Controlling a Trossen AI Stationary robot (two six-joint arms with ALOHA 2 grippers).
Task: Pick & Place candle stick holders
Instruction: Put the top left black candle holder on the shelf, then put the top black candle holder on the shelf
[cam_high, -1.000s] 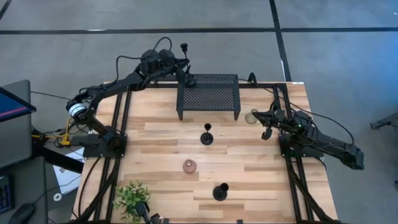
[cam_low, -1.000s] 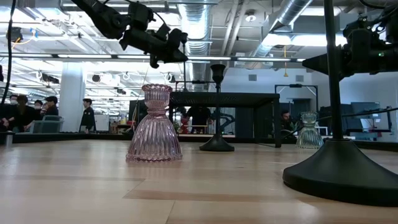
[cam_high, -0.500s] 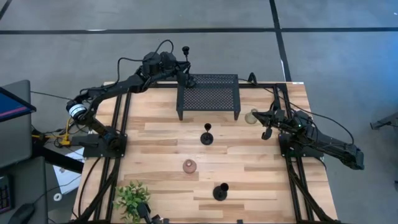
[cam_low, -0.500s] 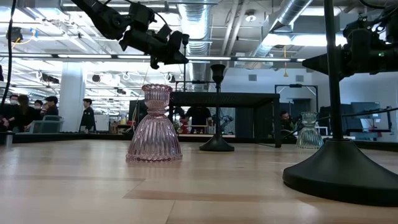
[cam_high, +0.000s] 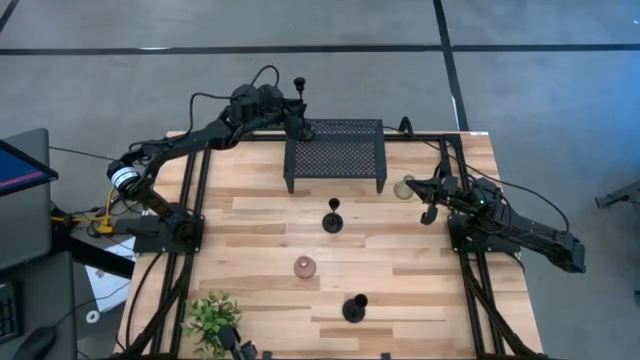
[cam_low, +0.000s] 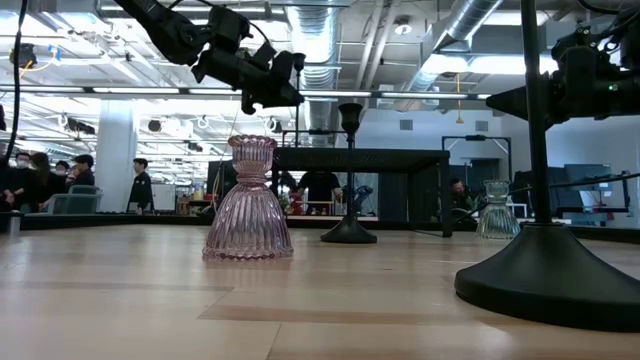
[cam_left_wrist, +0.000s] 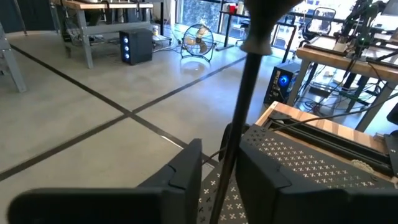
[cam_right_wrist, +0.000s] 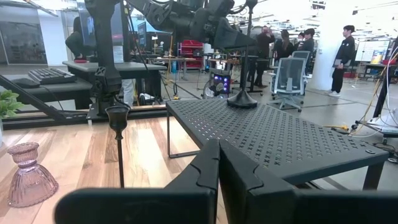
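My left gripper (cam_high: 288, 112) is at the table's far left, opening around a slim black candlestick (cam_high: 298, 95) that stands upright. Its round base (cam_right_wrist: 242, 99) is on the far left corner of the black perforated rack (cam_high: 335, 150). A second black candlestick (cam_high: 333, 215) stands on its base mid-table. A third, bigger one (cam_high: 354, 307) stands near the front edge. My right gripper (cam_high: 425, 190) is shut and empty at the right, beside the rack. My left gripper has the candlestick's thin stem (cam_left_wrist: 229, 140) between its two fingers, below the top cup (cam_left_wrist: 261, 28). The fingers come level from the table's left side and lie across the stem. The candlestick stays upright with its base on the rack.
A pink ribbed glass holder (cam_high: 304, 267) stands front of centre, and a clear glass one (cam_high: 403, 187) sits close to my right gripper. A small green plant (cam_high: 210, 315) is at the front left corner. People stand in the room beyond the table.
My left gripper has stayed almost still and begun to open around the candlestick. The candlestick stays upright over the rack's far left corner.
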